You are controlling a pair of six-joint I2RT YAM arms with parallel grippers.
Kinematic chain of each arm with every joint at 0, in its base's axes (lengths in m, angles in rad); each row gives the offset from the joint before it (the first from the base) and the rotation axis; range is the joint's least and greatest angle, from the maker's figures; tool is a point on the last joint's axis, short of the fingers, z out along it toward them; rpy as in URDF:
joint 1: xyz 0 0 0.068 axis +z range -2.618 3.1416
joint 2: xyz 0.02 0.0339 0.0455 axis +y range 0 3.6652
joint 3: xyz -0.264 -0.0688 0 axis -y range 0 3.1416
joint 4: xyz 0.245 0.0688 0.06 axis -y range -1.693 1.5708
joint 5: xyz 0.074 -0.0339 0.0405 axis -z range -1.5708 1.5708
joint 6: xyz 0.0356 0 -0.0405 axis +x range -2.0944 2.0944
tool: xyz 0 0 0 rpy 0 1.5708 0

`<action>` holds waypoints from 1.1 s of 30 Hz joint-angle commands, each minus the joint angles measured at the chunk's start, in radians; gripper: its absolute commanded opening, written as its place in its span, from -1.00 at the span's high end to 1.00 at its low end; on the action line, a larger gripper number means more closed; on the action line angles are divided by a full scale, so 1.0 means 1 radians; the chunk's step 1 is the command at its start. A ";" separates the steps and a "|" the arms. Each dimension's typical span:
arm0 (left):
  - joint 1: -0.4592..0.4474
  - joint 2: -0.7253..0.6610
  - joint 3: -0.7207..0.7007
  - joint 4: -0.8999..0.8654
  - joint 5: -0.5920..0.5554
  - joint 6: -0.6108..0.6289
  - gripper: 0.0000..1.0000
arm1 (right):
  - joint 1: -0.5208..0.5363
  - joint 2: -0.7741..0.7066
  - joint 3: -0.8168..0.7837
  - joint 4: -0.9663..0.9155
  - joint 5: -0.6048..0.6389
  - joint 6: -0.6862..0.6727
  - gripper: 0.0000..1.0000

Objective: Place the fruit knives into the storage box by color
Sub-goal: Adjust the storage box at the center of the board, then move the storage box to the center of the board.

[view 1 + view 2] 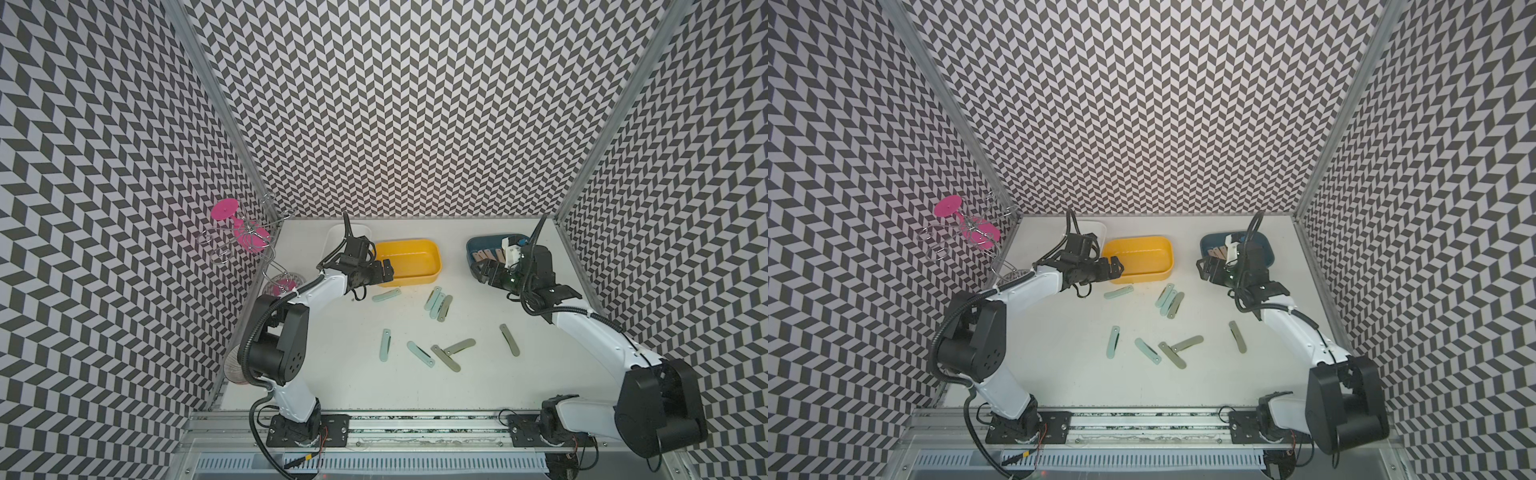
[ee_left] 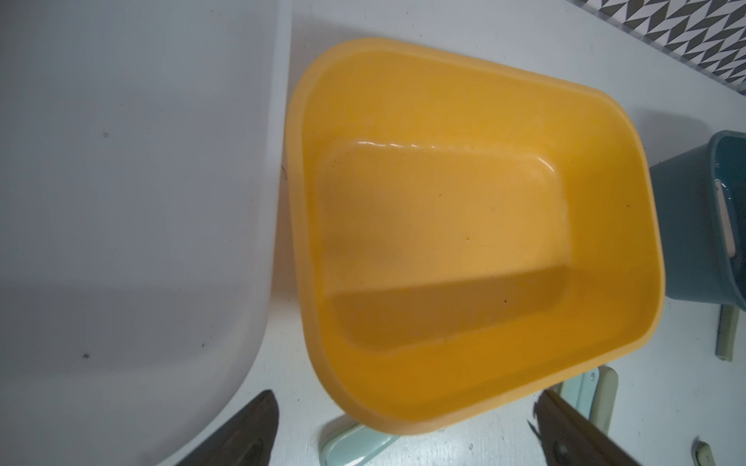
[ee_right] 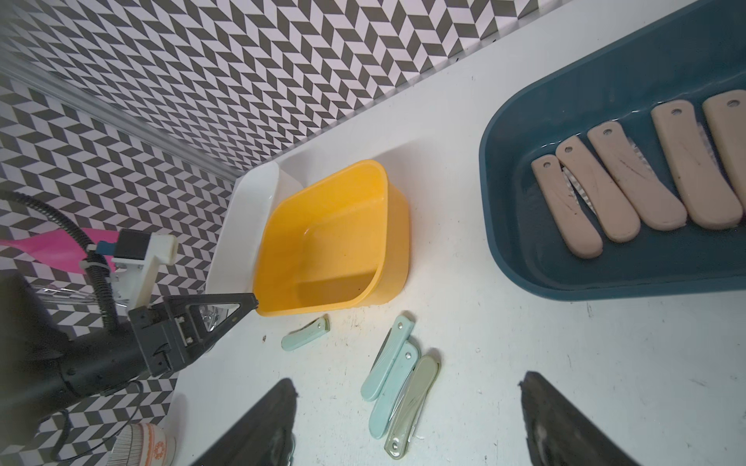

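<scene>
In both top views, mint and grey-green fruit knives (image 1: pixel 437 301) lie scattered on the desk (image 1: pixel 332 386), nearer than the yellow box (image 1: pixel 409 259).

Left wrist view: left pincer (image 2: pixel 403 397) wide, empty, over that box's rim.

Right wrist view: right pincer (image 3: pixel 408 381) wide, empty; peach knives (image 3: pixel 629 185) lie in the far-right blue box (image 3: pixel 524 242).

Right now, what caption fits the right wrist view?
Five peach-pink knives lie in the blue box; the yellow box is empty.

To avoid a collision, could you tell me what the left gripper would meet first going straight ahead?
Probably the near wall of the yellow box, directly ahead of the left gripper; depth is unclear.
</scene>
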 commanded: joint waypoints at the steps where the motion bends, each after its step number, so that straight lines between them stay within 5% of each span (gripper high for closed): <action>1: 0.014 0.059 0.062 0.042 -0.010 0.011 -1.00 | -0.012 -0.029 0.014 0.002 0.021 -0.016 -0.70; 15: 0.004 0.269 0.304 0.026 0.060 0.085 -1.00 | -0.043 -0.070 -0.036 -0.021 0.043 -0.029 -0.70; 33: -0.111 0.312 0.395 0.049 0.105 0.027 -1.00 | -0.047 -0.075 -0.110 -0.029 0.069 -0.029 -0.67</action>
